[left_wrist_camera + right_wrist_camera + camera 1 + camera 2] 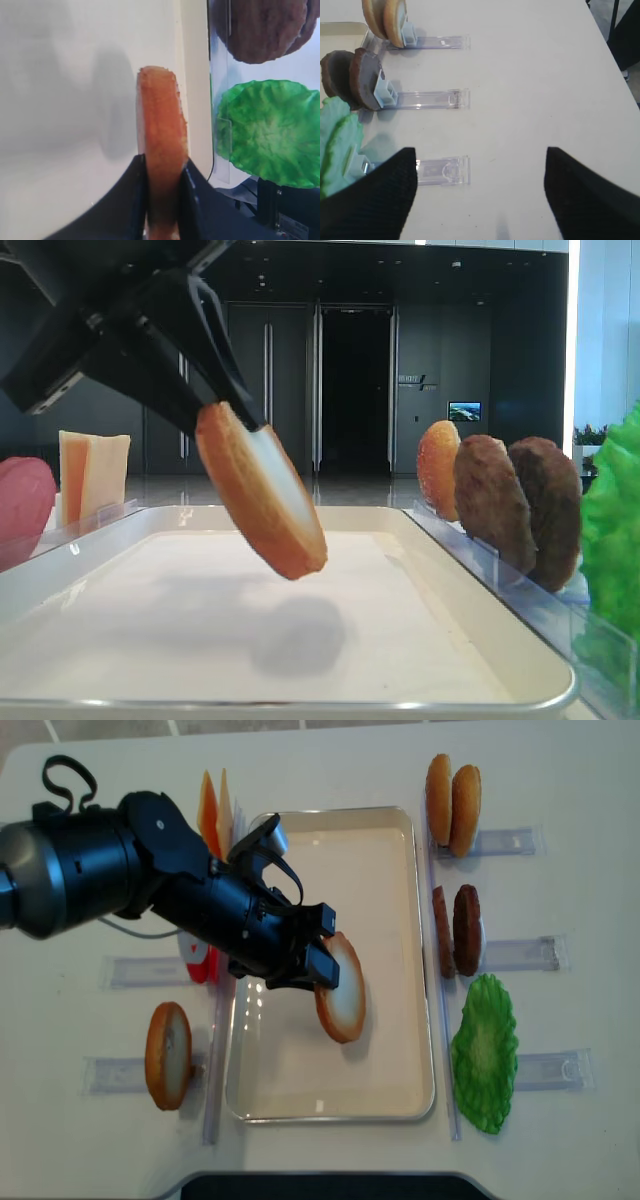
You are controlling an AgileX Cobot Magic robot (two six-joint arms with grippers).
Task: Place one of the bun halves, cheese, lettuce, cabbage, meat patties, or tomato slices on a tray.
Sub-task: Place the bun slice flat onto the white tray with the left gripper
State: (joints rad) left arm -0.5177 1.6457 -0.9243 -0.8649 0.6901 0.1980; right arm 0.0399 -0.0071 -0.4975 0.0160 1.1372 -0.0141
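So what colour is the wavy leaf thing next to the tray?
Bright green, paler toward its middle; the lettuce shows best in the left wrist view.

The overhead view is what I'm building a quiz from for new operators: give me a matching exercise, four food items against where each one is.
Things:
1. bun half pinched by the left gripper
2. meat patties
3. lettuce
4. cheese

Places:
A. standing left of the tray, far end
B. held tilted over the tray
C. right of the tray, nearest row
D. right of the tray, middle row

Pairs: 1-B, 2-D, 3-C, 4-A
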